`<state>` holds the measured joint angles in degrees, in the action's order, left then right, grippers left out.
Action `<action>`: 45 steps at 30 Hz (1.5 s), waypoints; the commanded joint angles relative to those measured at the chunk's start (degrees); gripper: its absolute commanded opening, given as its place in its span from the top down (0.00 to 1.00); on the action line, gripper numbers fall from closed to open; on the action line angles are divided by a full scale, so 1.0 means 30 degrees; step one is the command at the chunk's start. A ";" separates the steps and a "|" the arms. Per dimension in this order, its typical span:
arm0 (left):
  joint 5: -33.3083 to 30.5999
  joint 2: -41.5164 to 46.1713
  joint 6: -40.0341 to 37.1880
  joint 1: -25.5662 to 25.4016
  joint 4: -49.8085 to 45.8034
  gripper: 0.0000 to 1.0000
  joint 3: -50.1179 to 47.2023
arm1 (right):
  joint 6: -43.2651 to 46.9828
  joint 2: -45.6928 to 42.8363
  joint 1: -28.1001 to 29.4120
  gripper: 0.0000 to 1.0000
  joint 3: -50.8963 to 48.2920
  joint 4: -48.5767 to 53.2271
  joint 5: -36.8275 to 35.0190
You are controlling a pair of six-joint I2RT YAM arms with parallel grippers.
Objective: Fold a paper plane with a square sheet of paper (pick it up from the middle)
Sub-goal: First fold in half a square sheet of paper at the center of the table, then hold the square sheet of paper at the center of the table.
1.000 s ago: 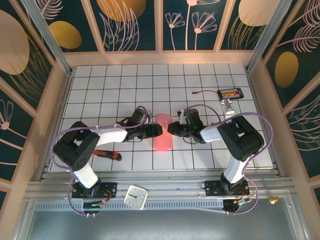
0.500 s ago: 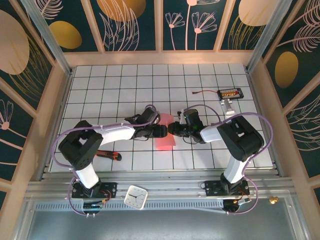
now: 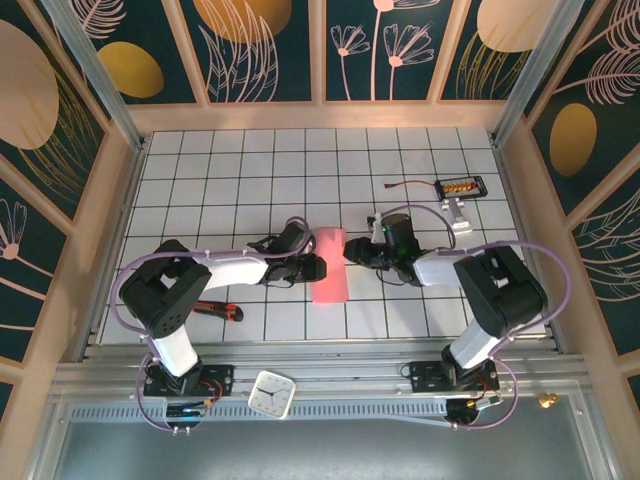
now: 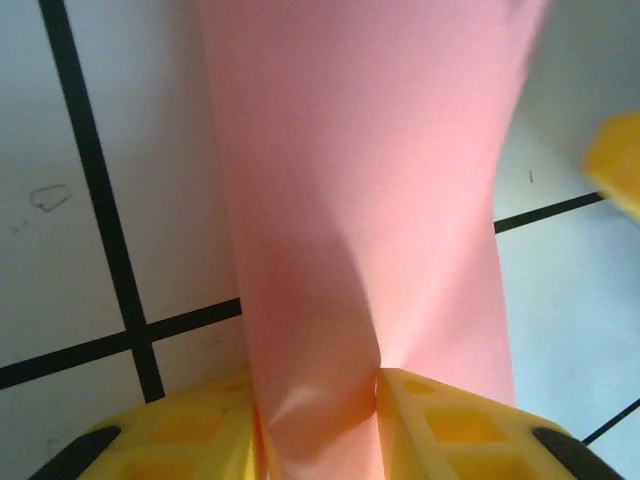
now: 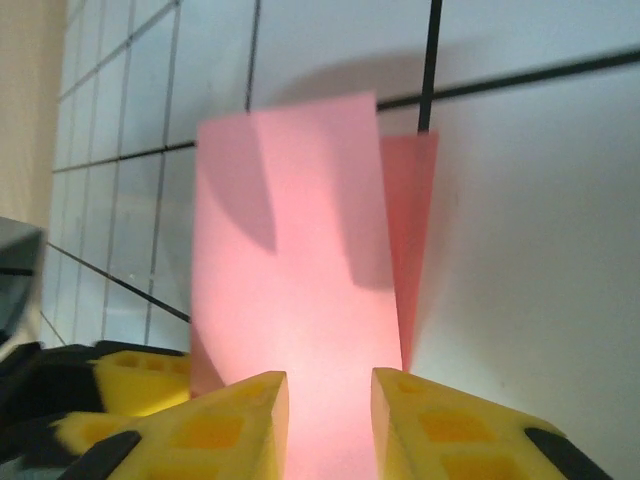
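For a crisp fold I'd press it flat on the bench (image 3: 200, 190), edges matched. The square sheet of paper (image 3: 328, 272) lies mid-bench as a narrow doubled strip, long axis near-to-far, no nose yet. The left hand (image 3: 316, 267) is closing on one puckered edge; the right hand (image 3: 350, 250) straddles the other, grip unclear.

A: Arm pose?
B: Both elbows out, forearms low, reaching inward, tips facing each other.
A: And left hand (image 3: 314, 267)?
B: Fingers closing on the square sheet of paper (image 3: 328, 272).
A: The right hand (image 3: 350, 250)?
B: Fingers straddle the sheet's edge, grip unclear.
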<state>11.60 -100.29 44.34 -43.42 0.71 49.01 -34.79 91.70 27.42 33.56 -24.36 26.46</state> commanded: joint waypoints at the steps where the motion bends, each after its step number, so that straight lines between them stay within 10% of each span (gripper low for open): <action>1: 0.2088 0.0523 0.1257 0.0454 0.2022 0.70 -0.1155 | 0.1526 -0.1773 -0.0461 0.68 -0.0219 0.2065 -0.0284; 45: 0.0444 -0.2048 -0.1362 0.1056 -0.3401 0.70 0.1324 | 0.2246 0.3984 0.0445 0.80 0.3424 0.0562 -0.0766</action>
<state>19.88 -103.24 40.71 -40.64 -6.44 53.32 -29.43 102.65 29.17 42.02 -21.23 24.97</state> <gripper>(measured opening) 0.297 0.201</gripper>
